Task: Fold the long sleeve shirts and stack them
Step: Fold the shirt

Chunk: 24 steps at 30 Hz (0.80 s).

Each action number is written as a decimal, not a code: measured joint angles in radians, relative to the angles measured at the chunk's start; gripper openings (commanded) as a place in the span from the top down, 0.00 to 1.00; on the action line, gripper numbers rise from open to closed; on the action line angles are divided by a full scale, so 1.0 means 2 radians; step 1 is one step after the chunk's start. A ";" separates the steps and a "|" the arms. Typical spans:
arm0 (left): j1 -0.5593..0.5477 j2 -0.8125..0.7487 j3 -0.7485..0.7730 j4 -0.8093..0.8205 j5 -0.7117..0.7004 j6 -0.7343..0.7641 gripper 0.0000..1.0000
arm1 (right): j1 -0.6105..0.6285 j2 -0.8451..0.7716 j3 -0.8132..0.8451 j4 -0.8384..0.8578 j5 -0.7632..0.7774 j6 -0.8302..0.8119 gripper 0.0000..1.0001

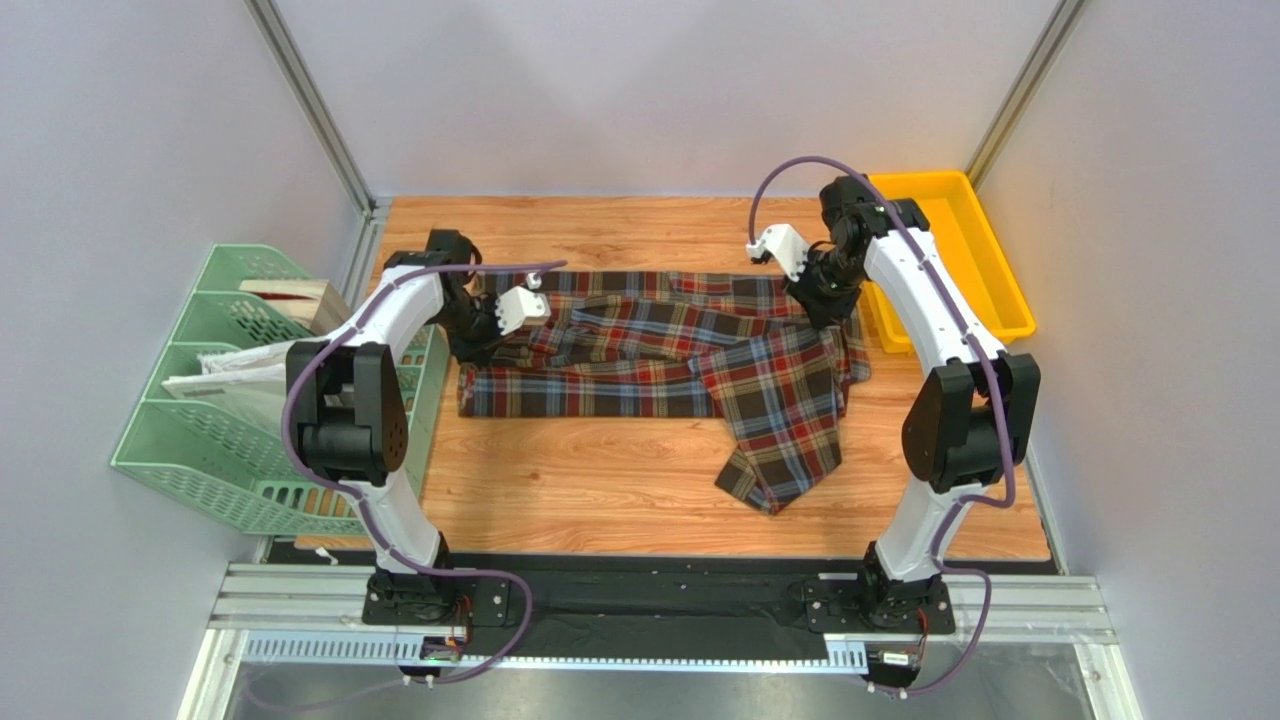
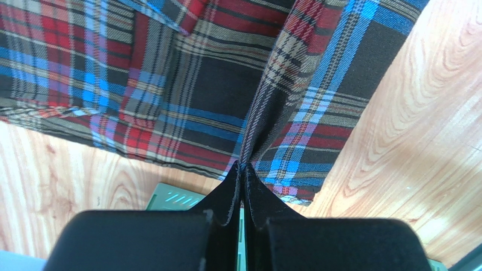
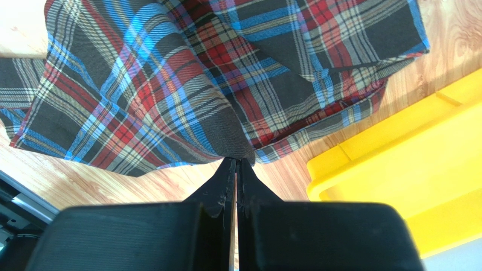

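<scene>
Top external shows the plaid shirt spread on the table between your arms. Your left gripper and right gripper each pinch its cloth, jaws fully closed. It looks soft and floppy, so hold the hems.

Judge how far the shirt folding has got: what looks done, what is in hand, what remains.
Done: the plaid shirt lies across the table as a long band. In hand: the left pincer and right pincer each pinch its cloth at opposite ends. Remaining: one panel trails toward the near edge, so no compact fold or stack yet.
</scene>
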 measured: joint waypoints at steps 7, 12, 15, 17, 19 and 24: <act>0.003 0.000 0.018 0.002 0.003 -0.007 1.00 | -0.010 0.000 0.004 -0.002 -0.005 0.000 1.00; 0.003 0.000 0.020 0.002 0.005 -0.009 1.00 | -0.013 0.000 0.013 -0.002 -0.008 0.000 1.00; 0.003 0.000 0.020 0.002 0.005 -0.010 1.00 | -0.013 0.002 0.019 -0.002 -0.009 0.000 1.00; 0.003 0.000 0.020 0.002 0.004 -0.010 1.00 | -0.013 0.002 0.021 -0.002 -0.009 0.000 1.00; 0.004 0.001 0.020 0.003 0.004 -0.010 1.00 | -0.013 0.005 0.025 -0.002 -0.009 0.000 1.00; 0.005 0.008 0.020 0.006 0.002 -0.011 1.00 | -0.013 0.019 0.037 -0.002 -0.009 0.002 1.00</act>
